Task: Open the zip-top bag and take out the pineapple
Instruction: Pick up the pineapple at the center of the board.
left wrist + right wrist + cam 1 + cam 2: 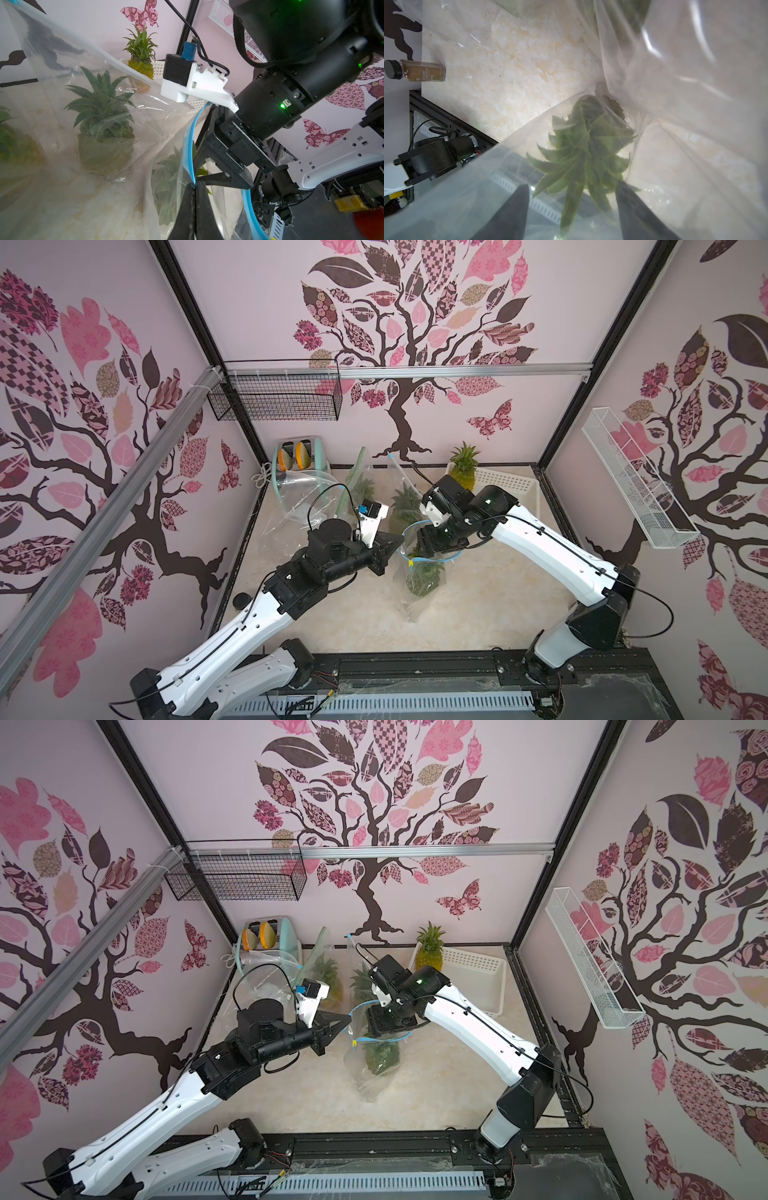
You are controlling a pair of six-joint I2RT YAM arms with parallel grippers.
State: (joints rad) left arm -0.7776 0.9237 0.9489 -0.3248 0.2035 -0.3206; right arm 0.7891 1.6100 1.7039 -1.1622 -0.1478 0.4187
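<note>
The clear zip-top bag (415,597) (370,1081) stands mid-table with its blue zip rim (188,145) spread open. The pineapple (426,576) (583,149) sits inside it, green crown up. My left gripper (401,540) (348,1018) (194,184) is shut on the bag's rim at its left side. My right gripper (422,547) (374,1029) (571,184) is open and reaches down into the bag's mouth. Its two fingers stand either side of the crown's leaves, and the bag film blurs whether they touch.
Two more bagged pineapples (405,504) (361,489) stand behind. A bare pineapple (463,466) sits in a white basket (511,485) at the back right. A toaster (297,456) and an empty bag (299,497) are at the back left. A cinnamon jar (415,70) stands by the left wall.
</note>
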